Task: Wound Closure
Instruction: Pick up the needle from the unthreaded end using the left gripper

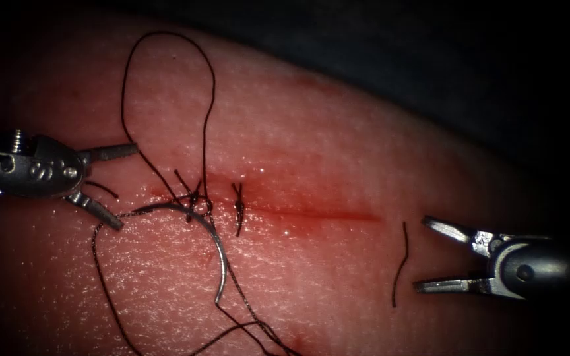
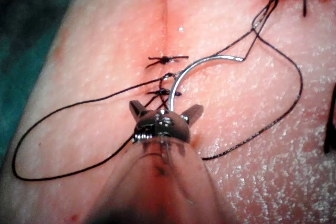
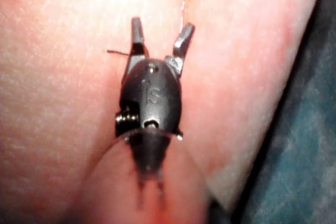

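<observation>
- Tissue (image 1: 338, 145): cut (image 1: 311, 213) runs left to right; two knotted stitches (image 1: 238, 204) sit at its left end.
- Left tool (image 1: 110, 188): fingers spread wide, holding nothing.
- Right tool (image 1: 440, 257): fingers spread wide, empty, beside a cut thread end (image 1: 400, 264).
- Needle (image 1: 216, 247): lies free on the tissue, threaded. Judged between stitches; regrasping needed.

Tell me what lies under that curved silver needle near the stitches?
The needle lies loose on the tissue just below the cut, crossing over the black thread. Any thread directly beneath the steel is covered. Left hand and right hand are open, holding nothing.
</observation>
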Robot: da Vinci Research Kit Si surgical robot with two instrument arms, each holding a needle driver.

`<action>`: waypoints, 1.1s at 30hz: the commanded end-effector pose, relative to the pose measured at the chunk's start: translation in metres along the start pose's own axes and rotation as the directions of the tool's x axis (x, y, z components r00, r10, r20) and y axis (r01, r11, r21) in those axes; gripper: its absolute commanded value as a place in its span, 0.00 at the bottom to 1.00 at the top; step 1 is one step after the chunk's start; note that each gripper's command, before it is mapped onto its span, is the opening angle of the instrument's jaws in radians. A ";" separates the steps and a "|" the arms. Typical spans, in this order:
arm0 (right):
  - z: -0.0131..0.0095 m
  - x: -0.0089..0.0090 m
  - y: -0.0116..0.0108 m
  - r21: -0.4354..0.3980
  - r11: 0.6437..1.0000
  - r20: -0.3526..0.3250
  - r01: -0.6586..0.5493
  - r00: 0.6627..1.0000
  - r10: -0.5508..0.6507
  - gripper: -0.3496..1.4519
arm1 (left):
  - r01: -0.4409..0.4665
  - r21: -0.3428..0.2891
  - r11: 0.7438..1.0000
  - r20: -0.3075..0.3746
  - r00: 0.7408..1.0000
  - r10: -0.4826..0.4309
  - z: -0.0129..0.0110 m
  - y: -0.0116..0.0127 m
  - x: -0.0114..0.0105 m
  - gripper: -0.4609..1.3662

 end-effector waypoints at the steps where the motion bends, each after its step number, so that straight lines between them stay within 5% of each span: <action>1: 0.0000 0.0000 0.0000 0.001 1.000 0.000 0.000 1.000 0.000 0.78 | 0.003 -0.002 1.000 0.005 1.000 -0.003 0.0003 0.0002 0.0002 0.62; 23: 0.0000 -0.0001 0.0002 0.001 1.000 0.001 -0.006 1.000 0.006 0.77 | 0.028 0.011 1.000 0.095 0.995 -0.029 0.0054 0.0013 0.0004 0.46; 33: 0.0000 0.0000 0.0001 0.001 1.000 0.000 -0.012 1.000 0.012 0.77 | 0.027 0.005 1.000 0.095 0.995 -0.027 0.0060 0.0011 0.0001 0.27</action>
